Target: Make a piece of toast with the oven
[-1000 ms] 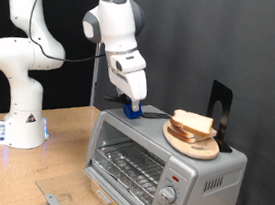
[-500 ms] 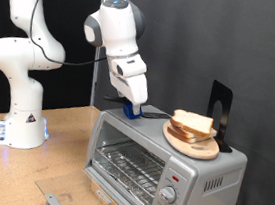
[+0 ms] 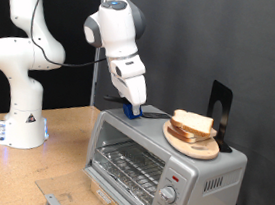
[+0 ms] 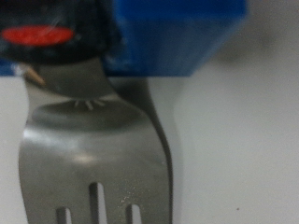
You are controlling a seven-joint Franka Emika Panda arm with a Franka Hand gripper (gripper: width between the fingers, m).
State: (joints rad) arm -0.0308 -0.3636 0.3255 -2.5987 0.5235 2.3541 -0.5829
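The silver toaster oven (image 3: 214, 177) stands at the exterior view's bottom right; its wire rack (image 3: 130, 164) looks bare. A stack of bread slices (image 3: 192, 122) lies on a wooden plate (image 3: 186, 142) on the oven's roof. I see no single slice apart from the stack. My gripper (image 3: 129, 107) is down on the roof to the left of the plate, at a spatula's black handle (image 3: 152, 112). The wrist view shows the slotted metal spatula blade (image 4: 93, 159), its black handle with a red spot (image 4: 37, 37) and a blue pad (image 4: 177, 37) close beside it.
A black stand (image 3: 220, 106) rises behind the plate on the oven. The oven has two knobs (image 3: 167, 195) and a red light (image 3: 172, 173). A grey flap (image 3: 60, 202), probably the open door, lies in front. The arm's white base (image 3: 20, 118) stands at the left on the wooden table.
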